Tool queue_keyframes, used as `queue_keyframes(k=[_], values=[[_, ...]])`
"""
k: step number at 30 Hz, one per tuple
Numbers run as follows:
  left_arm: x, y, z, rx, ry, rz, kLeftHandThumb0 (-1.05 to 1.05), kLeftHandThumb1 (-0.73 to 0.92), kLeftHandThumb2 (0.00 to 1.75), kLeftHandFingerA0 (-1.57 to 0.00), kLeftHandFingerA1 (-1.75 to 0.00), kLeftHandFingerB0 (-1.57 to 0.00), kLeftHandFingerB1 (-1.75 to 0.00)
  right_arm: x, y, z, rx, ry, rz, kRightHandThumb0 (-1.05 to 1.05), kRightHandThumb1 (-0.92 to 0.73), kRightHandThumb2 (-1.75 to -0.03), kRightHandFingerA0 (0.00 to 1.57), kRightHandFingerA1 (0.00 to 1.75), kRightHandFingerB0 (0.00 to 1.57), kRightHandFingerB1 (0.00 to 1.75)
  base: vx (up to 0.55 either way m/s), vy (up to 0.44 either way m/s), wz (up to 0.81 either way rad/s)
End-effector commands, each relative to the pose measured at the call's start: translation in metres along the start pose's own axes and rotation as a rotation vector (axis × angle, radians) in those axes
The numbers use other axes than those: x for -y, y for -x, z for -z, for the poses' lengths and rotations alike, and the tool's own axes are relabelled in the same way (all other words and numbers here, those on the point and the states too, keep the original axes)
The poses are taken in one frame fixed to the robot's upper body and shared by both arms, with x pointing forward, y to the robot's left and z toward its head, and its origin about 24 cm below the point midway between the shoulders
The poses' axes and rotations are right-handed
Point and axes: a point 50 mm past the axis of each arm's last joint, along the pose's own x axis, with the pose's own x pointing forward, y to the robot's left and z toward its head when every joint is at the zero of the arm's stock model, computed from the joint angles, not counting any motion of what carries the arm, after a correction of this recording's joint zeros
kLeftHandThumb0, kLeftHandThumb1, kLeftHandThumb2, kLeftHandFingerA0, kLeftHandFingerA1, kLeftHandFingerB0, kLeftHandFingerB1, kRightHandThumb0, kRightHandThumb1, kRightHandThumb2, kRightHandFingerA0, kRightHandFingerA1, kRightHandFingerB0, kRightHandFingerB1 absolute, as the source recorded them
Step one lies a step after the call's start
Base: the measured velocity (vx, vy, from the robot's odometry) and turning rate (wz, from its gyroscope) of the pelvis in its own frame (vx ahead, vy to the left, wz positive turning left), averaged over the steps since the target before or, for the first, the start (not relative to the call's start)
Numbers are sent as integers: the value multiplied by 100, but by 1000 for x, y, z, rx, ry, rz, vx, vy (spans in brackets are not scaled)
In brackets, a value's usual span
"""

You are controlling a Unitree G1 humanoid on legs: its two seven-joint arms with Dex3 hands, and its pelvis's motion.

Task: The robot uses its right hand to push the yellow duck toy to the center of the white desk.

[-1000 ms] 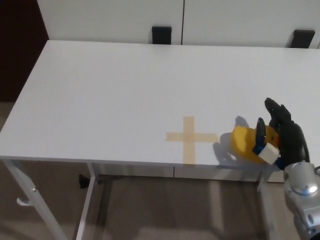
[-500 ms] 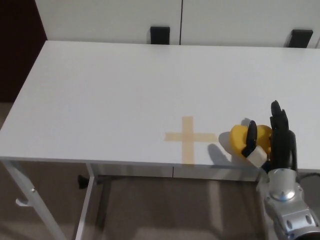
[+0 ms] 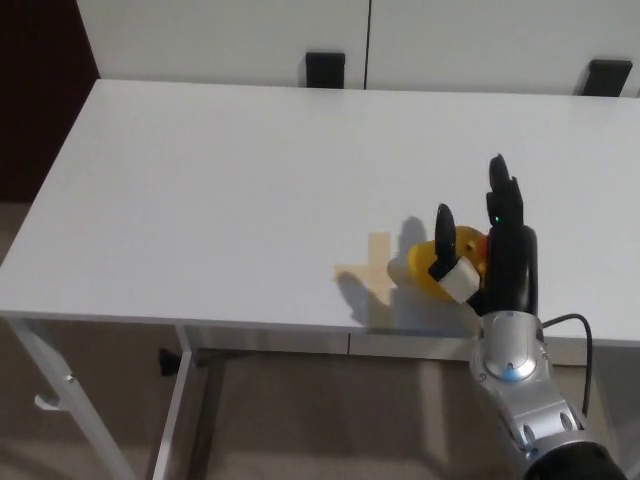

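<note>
Right hand (image 3: 487,262), fingers spread, holding nothing, sits vs. yellow duck toy (image 3: 432,267); duck may roll off near desk (image 3: 200,190) edge.

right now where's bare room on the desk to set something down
The white desk is bare across its left half and the far strip toward the wall. It is crowded only near the front edge right of middle, where the right hand pushes the yellow duck toy toward the tape cross.
</note>
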Motion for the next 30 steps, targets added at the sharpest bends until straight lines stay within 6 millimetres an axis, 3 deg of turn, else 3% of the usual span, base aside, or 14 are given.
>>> queue_keyframes(k=[1,2,6,7,8,12,14,15,23,24,26,27,29,30], values=[[-4,0,-5,48,-32,-6,22,-56,170,-144,-90,-150,-85,-7,-1,-6,33,-53,-105,-87,-92,-70,0,0,0,0,0,0,0],[-4,0,-6,47,-40,-6,22,-56,161,-146,-86,-151,-80,-7,0,-6,29,-70,-117,-87,-92,-68,0,0,0,0,0,0,0],[-3,-1,-7,35,-34,-13,26,-50,163,-150,-83,-152,-79,-8,0,-5,9,-96,-140,-86,-91,-67,0,0,0,0,0,0,0],[-4,-1,-8,45,-45,-10,22,-58,154,-145,-86,-151,-79,-8,1,-3,1,-96,-151,-105,-82,-114,0,21,0,10,0,0,0],[-5,-1,-9,51,-56,-8,24,-52,157,-150,-83,-151,-78,-8,2,-1,-7,-97,-157,-105,-82,-113,0,19,0,7,0,0,0],[-5,-1,-11,57,-66,-6,28,-52,160,-147,-83,-156,-76,-8,5,4,-32,-116,-172,-105,-82,-113,0,20,0,8,0,0,0],[-6,-2,-12,54,-32,-5,31,-52,170,-140,-92,-153,-82,-8,8,7,-42,-122,-175,-105,-83,-112,0,18,0,5,0,0,0],[-6,-2,-13,51,-31,-6,24,-52,149,-153,-83,-152,-82,-9,10,10,-54,-126,-173,-105,-83,-111,0,16,0,3,0,0,0],[-5,-2,-12,55,-20,-3,22,-50,146,-155,-84,-156,-85,-14,18,19,-83,-133,-187,-105,-84,-112,0,16,0,3,0,0,0],[-5,-2,-12,60,-30,-5,30,-52,173,-144,-90,-151,-87,-16,19,19,-88,-127,-193,-105,-85,-114,0,17,0,4,0,0,0],[-5,-2,-13,63,-37,-6,30,-52,173,-144,-90,-151,-87,-18,20,20,-92,-124,-197,-105,-85,-114,0,17,0,4,0,0,0],[-5,-2,-13,62,-40,-7,23,-53,150,-152,-83,-150,-84,-20,22,20,-98,-127,-208,-105,-85,-116,0,16,0,5,0,0,0],[-5,-2,-13,60,-40,-7,23,-53,150,-152,-83,-150,-84,-23,24,21,-104,-133,-218,-105,-85,-116,0,16,0,5,0,0,0],[-6,-2,-14,59,-39,-7,29,-51,175,-149,-89,-154,-85,-26,26,22,-110,-137,-230,-105,-85,-118,0,16,0,6,0,0,0]])
